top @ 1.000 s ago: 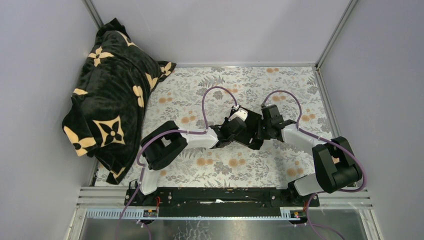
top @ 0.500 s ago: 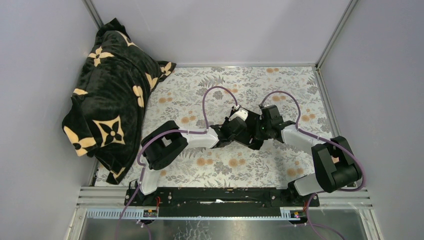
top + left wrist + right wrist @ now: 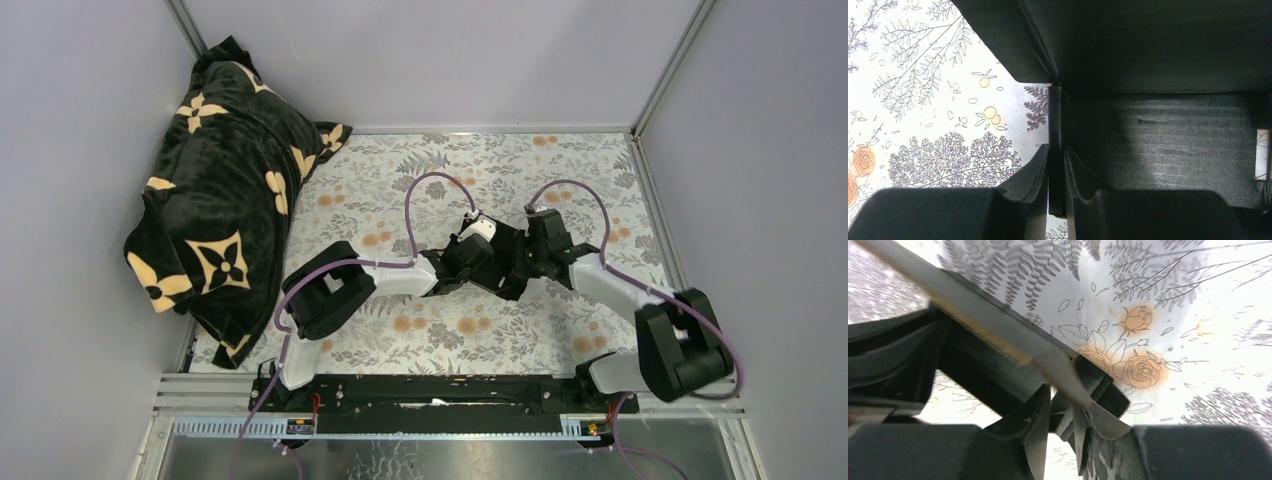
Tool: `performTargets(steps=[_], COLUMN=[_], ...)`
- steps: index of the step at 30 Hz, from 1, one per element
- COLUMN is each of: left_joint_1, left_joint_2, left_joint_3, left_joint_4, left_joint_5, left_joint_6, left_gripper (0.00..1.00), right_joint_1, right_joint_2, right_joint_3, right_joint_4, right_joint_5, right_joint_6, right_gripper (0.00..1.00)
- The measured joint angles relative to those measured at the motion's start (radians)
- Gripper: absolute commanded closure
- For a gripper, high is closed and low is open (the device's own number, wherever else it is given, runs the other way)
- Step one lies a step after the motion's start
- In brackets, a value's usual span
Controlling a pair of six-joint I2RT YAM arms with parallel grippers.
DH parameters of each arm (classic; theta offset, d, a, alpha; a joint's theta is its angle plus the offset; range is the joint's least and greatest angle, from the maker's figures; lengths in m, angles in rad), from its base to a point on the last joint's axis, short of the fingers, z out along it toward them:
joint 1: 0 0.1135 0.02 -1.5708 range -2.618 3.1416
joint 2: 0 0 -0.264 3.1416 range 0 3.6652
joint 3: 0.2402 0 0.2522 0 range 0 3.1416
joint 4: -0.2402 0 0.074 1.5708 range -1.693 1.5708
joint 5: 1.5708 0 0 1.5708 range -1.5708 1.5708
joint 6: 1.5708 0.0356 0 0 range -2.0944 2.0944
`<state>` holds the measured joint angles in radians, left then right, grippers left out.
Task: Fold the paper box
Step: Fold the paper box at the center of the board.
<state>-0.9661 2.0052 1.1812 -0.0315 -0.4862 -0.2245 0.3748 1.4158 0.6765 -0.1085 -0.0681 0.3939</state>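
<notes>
paper box (image 3: 503, 268) mid table (image 3: 470, 335), between both grippers. left gripper (image 3: 1056, 150) jaws pinching thin box wall (image 3: 1055, 115). right gripper (image 3: 1062, 402) jaws near together, flap (image 3: 998, 332) crossing them, can't tell if gripped. risk: flap slips, springs back open; hard pull against left pinch tears card
</notes>
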Motion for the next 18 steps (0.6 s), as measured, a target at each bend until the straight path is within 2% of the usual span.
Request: performTargets(steps=[7,12,14,18], left_joint_1=[0.000,0.000,0.000,0.000], left_joint_2=[0.000,0.000,0.000,0.000], left_joint_3=[-0.002,-0.003,-0.004,-0.007], left_joint_4=[0.004,0.006,0.006,0.009], left_joint_5=[0.000,0.000,0.000,-0.001], left_joint_6=[0.000,-0.001,-0.005,-0.018], left_gripper=[0.79,0.79,0.79,0.79], right_joint_1=[-0.048,-0.100,-0.117,-0.142], right_joint_2=[-0.205,-0.222,-0.222,-0.222], right_joint_3=[0.011,0.001,-0.027,-0.097], right_joint_4=[-0.071,-0.109,-0.115,-0.137], right_joint_5=[0.033,0.034,0.034,0.034], right_joint_6=[0.010,0.040,0.054,0.076], right_gripper=[0.69,0.73,0.78,0.80])
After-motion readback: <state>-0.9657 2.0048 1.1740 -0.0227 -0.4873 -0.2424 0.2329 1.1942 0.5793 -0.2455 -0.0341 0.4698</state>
